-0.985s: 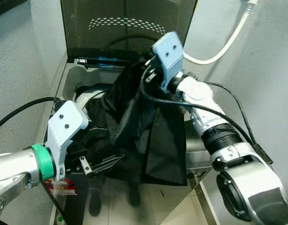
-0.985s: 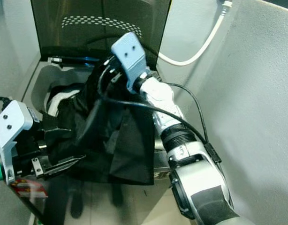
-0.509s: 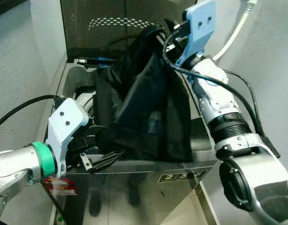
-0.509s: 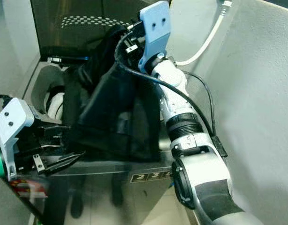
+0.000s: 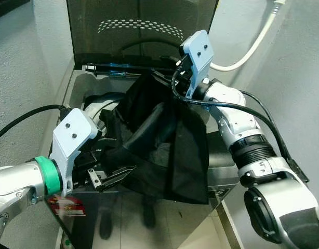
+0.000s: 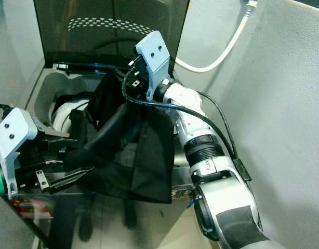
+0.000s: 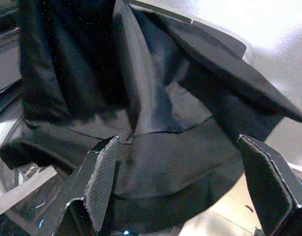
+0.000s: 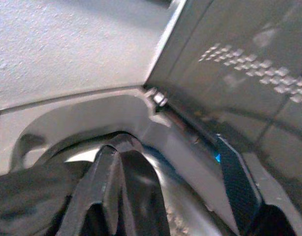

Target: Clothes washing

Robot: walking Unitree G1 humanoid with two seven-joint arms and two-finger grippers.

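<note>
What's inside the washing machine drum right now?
A black garment hangs partly into the drum, held up by the right claw, its lower edge over the front rim. The cloth covers most of the opening, so anything deeper inside is hidden.

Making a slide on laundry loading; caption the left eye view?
Right gripper holds a black garment over the open top-loading washer.

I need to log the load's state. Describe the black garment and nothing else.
The black garment is dark, thin, smooth-looking cloth, bunched in loose folds. It hangs from the right hand above the open top-loading washer. Part of it drapes into the drum opening, and a flap hangs over the washer's front edge. Its lower folds lie right at the left hand, whose fingers are spread apart; whether they touch the cloth is unclear.
</note>
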